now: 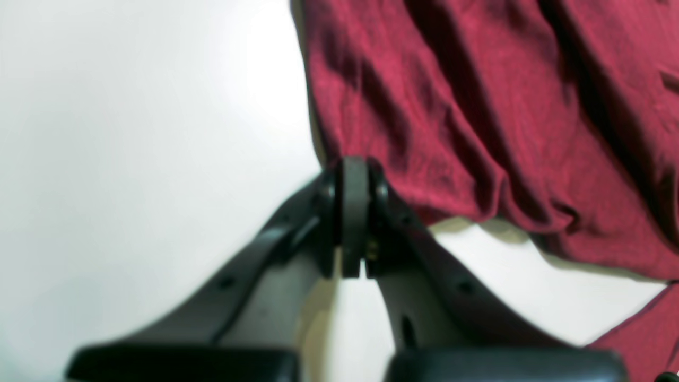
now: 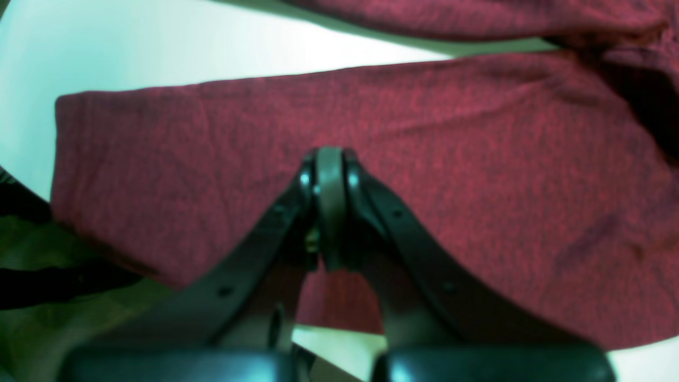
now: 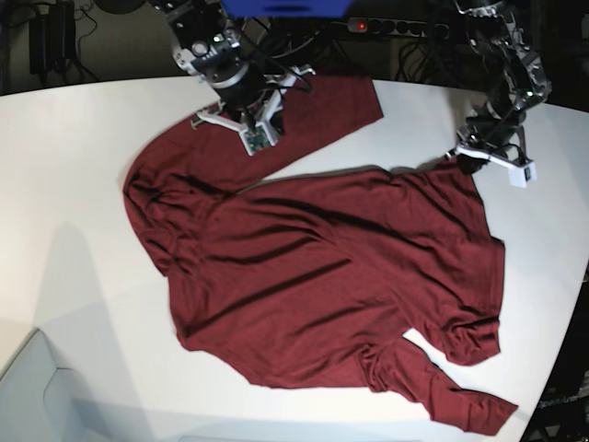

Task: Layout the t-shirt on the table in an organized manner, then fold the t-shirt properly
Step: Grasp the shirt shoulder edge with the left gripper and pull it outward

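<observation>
The dark red t-shirt lies spread and wrinkled across the white table, one long sleeve reaching toward the back. My left gripper is at the shirt's back right corner. In the left wrist view the left gripper is shut on the edge of that corner of the t-shirt, which hangs slightly off the table. My right gripper is over the sleeve. In the right wrist view the right gripper is shut, pads together above the flat sleeve; no fabric shows between them.
A power strip and cables run along the back behind the table. The table's curved edge passes close to the shirt's right side and the lower sleeve. Bare white tabletop lies to the left of the shirt.
</observation>
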Available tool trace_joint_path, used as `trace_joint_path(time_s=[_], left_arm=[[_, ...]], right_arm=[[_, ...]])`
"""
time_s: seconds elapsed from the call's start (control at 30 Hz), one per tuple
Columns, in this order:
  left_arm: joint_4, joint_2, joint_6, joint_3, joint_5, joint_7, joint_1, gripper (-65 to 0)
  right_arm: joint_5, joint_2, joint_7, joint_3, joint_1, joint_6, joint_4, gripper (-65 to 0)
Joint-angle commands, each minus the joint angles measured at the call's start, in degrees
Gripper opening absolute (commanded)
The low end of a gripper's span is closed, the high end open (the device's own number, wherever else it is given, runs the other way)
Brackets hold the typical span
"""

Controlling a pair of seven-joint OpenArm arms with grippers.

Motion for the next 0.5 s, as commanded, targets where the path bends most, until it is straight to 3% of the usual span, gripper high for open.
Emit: trace_joint_path(time_s=[0.0,0.47], left_arm=[[-0.23,0.01,1.42,0.04,3.04,4.40,1.13,-64.7],[13.22,-4.12,1.42,-12.71,2.69,5.10,2.37,-64.7]], right_arm=[[0.03,-0.22,1.28,-0.01,0.16,-0.03,1.02,-65.0],[0.03,-0.22,1.28,-0.10,0.16,-0.03,1.02,-65.0]])
